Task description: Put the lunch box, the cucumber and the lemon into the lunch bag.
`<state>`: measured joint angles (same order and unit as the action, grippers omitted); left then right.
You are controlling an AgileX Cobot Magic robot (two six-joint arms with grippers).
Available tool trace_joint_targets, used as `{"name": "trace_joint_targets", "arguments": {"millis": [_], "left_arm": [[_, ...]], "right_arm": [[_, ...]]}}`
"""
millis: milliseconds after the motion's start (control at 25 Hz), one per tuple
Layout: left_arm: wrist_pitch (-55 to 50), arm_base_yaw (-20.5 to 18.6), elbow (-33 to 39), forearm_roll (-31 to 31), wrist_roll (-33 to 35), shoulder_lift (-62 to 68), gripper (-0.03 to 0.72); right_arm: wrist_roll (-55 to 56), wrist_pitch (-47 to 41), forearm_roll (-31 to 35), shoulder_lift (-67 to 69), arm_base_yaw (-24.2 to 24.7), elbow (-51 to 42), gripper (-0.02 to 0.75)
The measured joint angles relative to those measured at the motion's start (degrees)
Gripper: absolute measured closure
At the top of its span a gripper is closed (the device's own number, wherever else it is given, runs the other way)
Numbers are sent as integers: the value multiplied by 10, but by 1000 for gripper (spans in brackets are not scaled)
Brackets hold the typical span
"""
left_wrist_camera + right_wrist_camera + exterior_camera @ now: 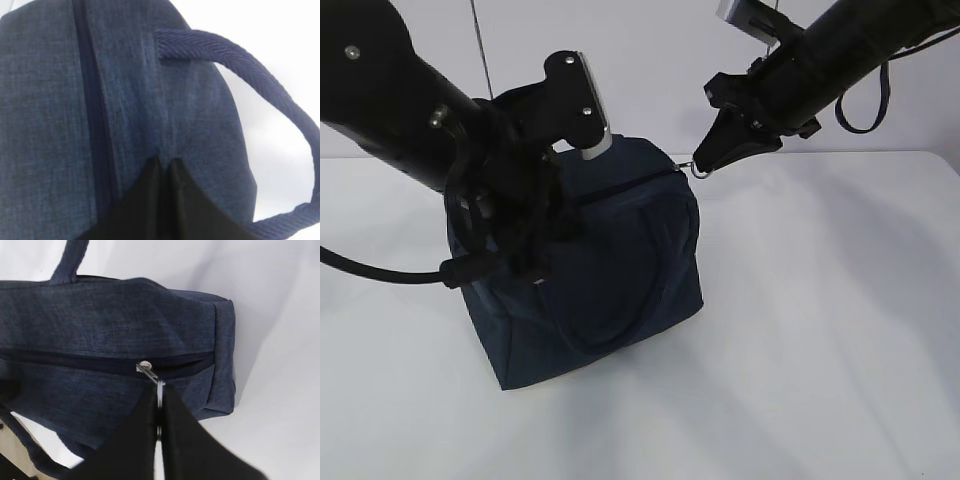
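Note:
The dark navy lunch bag (610,270) stands upright on the white table. My right gripper (704,160) is at the bag's top right corner, shut on the metal ring pull (160,387), which hangs from the zipper slider (145,366). My left gripper (165,161) is shut on a pinch of the lunch bag's top fabric (200,115), beside the zipper line (92,115); in the exterior view the arm hides its tips. The lunch box, the cucumber and the lemon are out of view.
A loop handle (280,100) hangs off the bag's side, and another handle (70,260) shows at its far side. White table (820,350) spreads around the bag, with a pale wall behind. The left arm's black cable (380,270) trails at the left.

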<state>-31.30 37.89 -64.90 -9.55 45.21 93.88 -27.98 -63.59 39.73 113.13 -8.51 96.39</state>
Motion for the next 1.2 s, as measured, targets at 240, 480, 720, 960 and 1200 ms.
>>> {"name": "trace_joint_targets", "arguments": {"millis": [240,480,720,960,1200], "left_arm": [[0,0,0,0,0,0,684],[-1,0,0,0,0,0,684],[-3,0,0,-10,0,0,685],[-10,0,0,-11,0,0,685],[-24,0,-1,-13,0,0,685]], "right_arm": [[58,1,8,0,1,0,751],[146,-10,9,0,1,0,751],[192,-33,31,0,3,0,751],[200,-37,49,0,3,17,751],[215,-46,41,1,8,56,751]]}}
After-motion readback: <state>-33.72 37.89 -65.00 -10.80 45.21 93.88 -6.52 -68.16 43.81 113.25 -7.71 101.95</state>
